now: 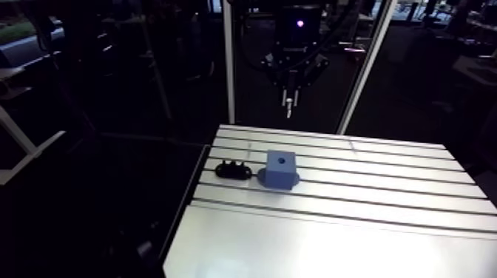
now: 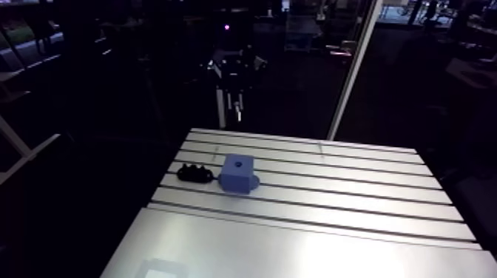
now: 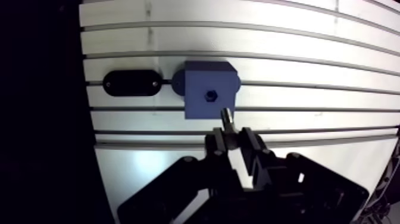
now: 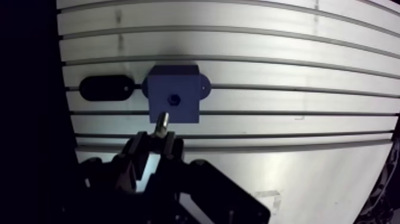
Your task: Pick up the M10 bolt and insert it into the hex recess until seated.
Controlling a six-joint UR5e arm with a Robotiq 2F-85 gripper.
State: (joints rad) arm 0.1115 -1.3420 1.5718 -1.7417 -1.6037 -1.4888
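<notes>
**Bolt gripped, recess lies ahead of the tip**

My hand [image 3: 231, 136] is clamped on the M10 bolt [image 3: 227, 117]. The shank sticks out past the fingertips, long axis in line with the hand, pointing down. The hand hangs well above the counter [image 3: 297, 65]. The hex recess [image 3: 210, 95] is in the top face of the blue block [image 3: 207, 89], ahead of the bolt tip and slightly toward the black holder [image 3: 131, 83]. My read: shift forward over the recess, then go straight down.

Matt blue plastic block [image 3: 196, 80], bright metal bolt [image 3: 227, 117], matt black holder [image 3: 131, 83], slotted glossy aluminium table [image 3: 297, 59]
</notes>
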